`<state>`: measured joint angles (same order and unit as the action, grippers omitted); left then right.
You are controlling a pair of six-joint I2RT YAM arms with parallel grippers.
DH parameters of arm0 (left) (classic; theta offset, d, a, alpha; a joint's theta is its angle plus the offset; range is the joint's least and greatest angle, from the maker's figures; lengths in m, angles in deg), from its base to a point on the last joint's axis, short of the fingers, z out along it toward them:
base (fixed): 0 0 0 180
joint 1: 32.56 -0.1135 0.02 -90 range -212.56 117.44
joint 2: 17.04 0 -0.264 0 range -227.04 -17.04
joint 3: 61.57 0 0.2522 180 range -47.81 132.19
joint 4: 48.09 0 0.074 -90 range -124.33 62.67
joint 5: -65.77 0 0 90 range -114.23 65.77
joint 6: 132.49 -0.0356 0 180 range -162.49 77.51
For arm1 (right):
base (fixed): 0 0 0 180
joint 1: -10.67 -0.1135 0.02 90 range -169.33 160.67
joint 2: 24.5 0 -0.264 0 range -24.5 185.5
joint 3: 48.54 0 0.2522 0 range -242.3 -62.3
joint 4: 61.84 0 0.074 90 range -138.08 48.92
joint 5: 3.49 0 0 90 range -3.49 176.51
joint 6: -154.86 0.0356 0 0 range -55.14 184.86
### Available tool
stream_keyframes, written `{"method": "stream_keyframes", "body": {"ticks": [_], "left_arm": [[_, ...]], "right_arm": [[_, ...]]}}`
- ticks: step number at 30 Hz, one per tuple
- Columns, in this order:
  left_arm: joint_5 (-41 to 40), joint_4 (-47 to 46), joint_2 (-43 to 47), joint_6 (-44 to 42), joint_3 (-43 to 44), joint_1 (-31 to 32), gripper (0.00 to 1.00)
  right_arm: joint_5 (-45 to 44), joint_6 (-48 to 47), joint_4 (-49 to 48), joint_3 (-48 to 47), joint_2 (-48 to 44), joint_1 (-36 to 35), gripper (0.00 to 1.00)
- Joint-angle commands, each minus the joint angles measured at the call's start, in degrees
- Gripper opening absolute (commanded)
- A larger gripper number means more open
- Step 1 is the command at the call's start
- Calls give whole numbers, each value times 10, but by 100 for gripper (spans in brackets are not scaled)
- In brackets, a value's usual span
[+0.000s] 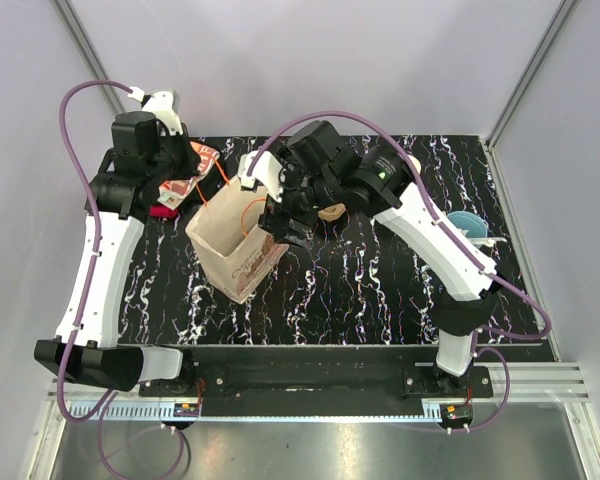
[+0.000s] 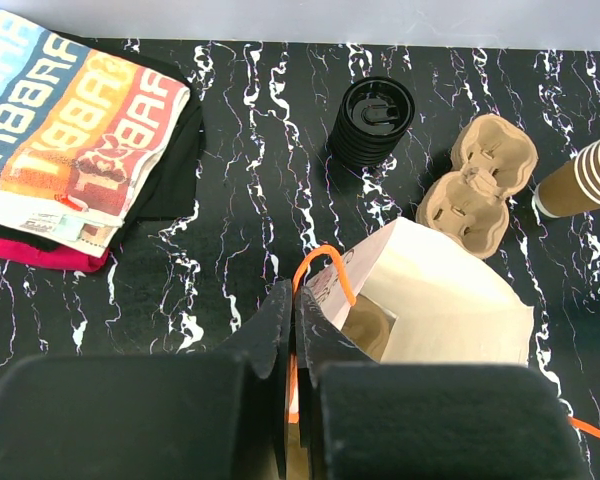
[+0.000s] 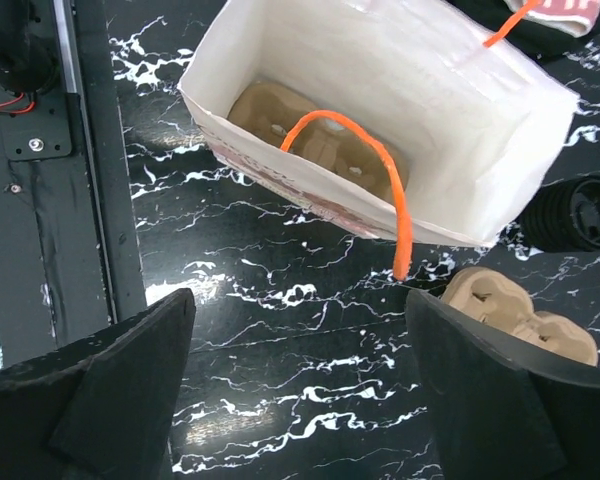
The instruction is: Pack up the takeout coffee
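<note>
The takeout coffee is out of view in every frame. A white paper bag [image 1: 235,245] stands open on the black marble table [image 1: 380,290]. A brown pulp cup carrier [image 3: 280,125] lies on the bag's floor. My left gripper [image 2: 293,300] is shut on one orange bag handle [image 2: 325,265] at the bag's rim [image 2: 450,300]. My right gripper [image 3: 298,330] is open with nothing between its fingers. It hangs over bare table just beside the bag [image 3: 460,150], next to the other orange handle [image 3: 385,170]. In the top view it [image 1: 278,218] sits at the bag's right edge.
A second pulp carrier [image 2: 477,185] lies to the right of the bag, beside a stack of black lids [image 2: 372,118] and a stack of lidless paper cups [image 2: 590,175]. Folded printed cloths [image 2: 75,130] lie at the back left. A light blue cup [image 1: 467,225] stands at the right.
</note>
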<state>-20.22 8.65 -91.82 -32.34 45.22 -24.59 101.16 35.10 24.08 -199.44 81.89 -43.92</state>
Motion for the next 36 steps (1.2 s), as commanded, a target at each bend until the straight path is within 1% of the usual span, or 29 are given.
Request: {"method": "stream_keyframes", "body": {"ticks": [1, 4, 7, 10, 12, 15, 19, 22, 26, 31, 33, 36], "left_arm": [[-24, -29, 14, 0, 16, -1, 0], [-37, -26, 11, -4, 27, -1, 0], [-37, -26, 5, -10, 51, -1, 0], [-35, -23, 2, -13, 72, -1, 0], [-34, -22, -1, -14, 69, -1, 0], [-32, -21, -1, -13, 54, -1, 0], [-31, -21, 1, -13, 43, -1, 0], [-34, -18, 3, -17, 41, -1, 0], [-33, -17, 7, -18, 43, -1, 0], [-5, -6, 5, -23, 60, -1, 0], [2, 0, 4, -23, 68, -1, 0], [4, 3, 8, -27, 72, -1, 0]], "right_arm": [[-5, 2, -3, -39, -14, 1, 95], [-21, 8, -8, -47, -14, 2, 98], [-46, 14, -16, -56, -15, 2, 98], [-40, 6, -17, -51, -15, 2, 100], [-31, -3, -28, -35, -14, 2, 100], [-57, -14, -55, -23, -1, 2, 100], [-103, -39, -91, -37, 19, 4, 100], [-126, -81, -115, -47, 37, 9, 100], [-143, -113, -154, -17, 58, 22, 100], [-175, -141, -209, 26, 65, 46, 100], [-176, -152, -226, 32, 69, 59, 100], [-155, -167, -220, 39, 66, 74, 100]]}}
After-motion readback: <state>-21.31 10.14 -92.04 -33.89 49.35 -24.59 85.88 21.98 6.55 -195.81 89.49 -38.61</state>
